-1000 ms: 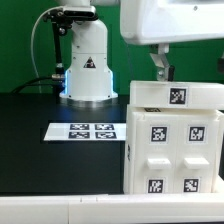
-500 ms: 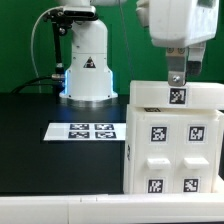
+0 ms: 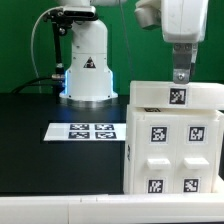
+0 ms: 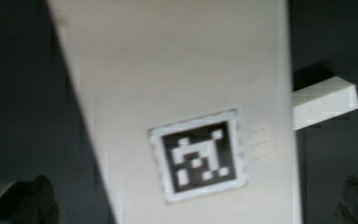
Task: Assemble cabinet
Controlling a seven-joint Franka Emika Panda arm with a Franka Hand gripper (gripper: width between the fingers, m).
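Cabinet (image 3: 172, 140) stood directly beneath the claw (image 3: 181, 74), which hung just above its tagged top edge; the claw was open. From the wrist, the cabinet (image 4: 149, 100) lay below, tag facing up.

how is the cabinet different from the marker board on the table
The cabinet stands upright as a tall box at the exterior view's right; the marker board lies flat on the black table. The cabinet's tags are spread over its top and front panels; the marker board's four tags sit together in a tight block. The gripper is just above the cabinet, not the marker board. Both are white with black-and-white tags.
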